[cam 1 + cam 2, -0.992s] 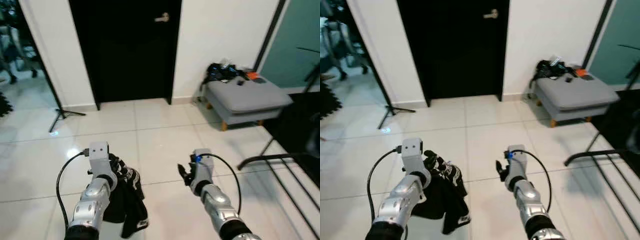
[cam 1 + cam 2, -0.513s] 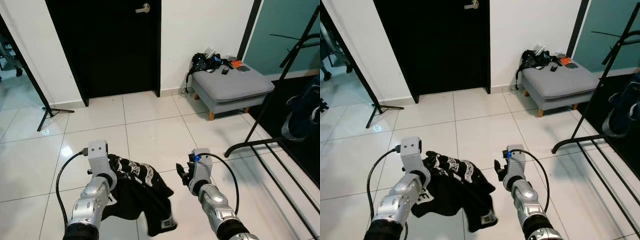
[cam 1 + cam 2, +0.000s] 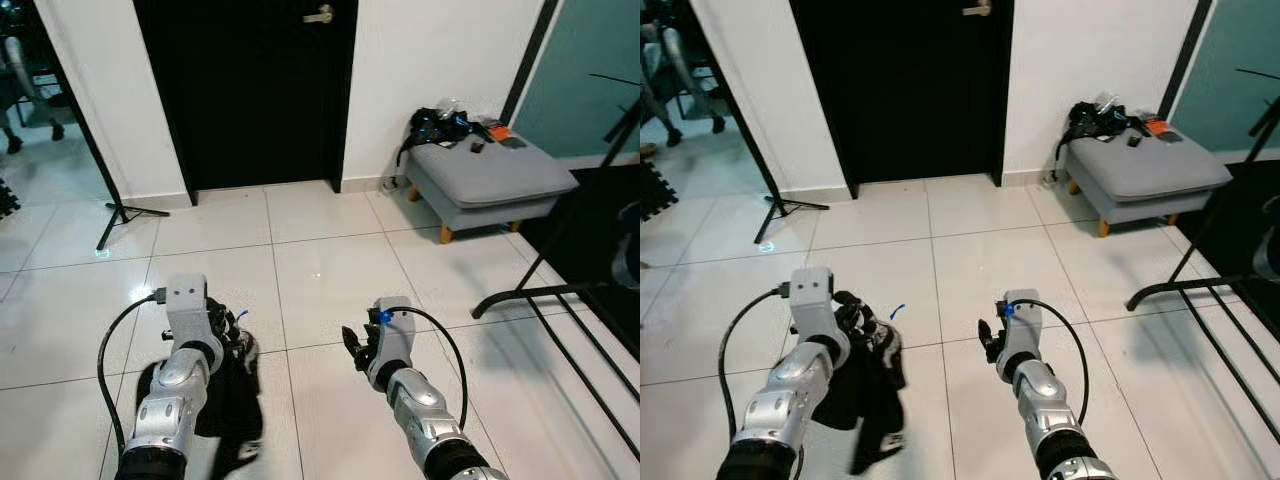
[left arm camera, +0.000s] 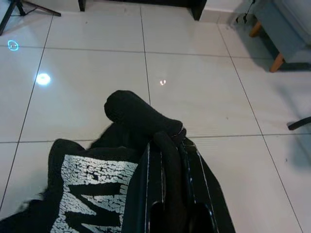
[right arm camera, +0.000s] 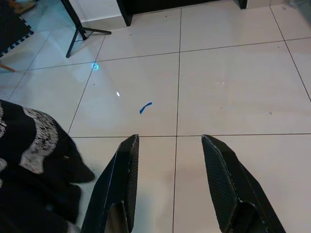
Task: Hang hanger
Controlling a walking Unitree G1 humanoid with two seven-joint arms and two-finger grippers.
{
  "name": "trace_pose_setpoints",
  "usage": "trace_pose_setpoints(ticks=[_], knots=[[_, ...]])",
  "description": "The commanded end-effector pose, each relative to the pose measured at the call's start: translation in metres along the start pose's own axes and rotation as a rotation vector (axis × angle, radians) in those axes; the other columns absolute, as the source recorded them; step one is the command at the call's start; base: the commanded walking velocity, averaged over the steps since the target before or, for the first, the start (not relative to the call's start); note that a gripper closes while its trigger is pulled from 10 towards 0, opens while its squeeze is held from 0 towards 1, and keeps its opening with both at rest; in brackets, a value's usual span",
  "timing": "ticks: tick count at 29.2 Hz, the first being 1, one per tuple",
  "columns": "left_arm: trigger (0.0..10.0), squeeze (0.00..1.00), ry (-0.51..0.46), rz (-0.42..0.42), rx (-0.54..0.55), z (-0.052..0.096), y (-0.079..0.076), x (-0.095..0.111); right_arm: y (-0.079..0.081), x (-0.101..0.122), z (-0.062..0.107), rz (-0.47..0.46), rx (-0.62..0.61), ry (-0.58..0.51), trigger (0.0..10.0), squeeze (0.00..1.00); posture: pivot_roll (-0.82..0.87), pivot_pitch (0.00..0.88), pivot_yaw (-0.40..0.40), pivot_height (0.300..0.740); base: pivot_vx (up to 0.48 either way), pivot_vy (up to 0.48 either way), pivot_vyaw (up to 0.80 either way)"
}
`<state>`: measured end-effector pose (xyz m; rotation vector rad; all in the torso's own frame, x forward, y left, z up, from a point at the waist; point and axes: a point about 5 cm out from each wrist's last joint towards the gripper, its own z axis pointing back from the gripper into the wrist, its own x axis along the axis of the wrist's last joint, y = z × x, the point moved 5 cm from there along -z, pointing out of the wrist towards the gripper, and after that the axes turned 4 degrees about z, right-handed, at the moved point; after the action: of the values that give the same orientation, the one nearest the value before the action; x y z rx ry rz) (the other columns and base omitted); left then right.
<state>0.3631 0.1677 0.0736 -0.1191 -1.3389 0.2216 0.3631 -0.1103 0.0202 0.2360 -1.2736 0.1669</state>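
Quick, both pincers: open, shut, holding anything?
Left pincer: shut on the black printed fabric garment.
Right pincer: open, holding nothing.

The only writing is on the black shirt [image 4: 92, 194] that the left hand [image 4: 167, 216] holds. It has big white letters with a cracked look. In the left wrist view the print sits on the cloth beside the black fingers [image 4: 141, 194]. The lower row may start with a shape like an M or a W, but the folds hide too much, so no word can be read. In the right wrist view a bit of the same white print shows at about 9 o'clock, and it cannot be read there either.
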Motion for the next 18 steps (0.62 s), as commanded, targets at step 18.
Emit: trace_pose_setpoints(ticks=[18], knots=[[10.0,0.00,-0.032,0.028,-0.012,0.0035,-0.0006,0.0026,0.0014,0.0011,-0.0003,-0.005,0.001,-0.012,10.0,0.00,0.14,0.004,0.031,0.740,0.347,0.000,0.00]])
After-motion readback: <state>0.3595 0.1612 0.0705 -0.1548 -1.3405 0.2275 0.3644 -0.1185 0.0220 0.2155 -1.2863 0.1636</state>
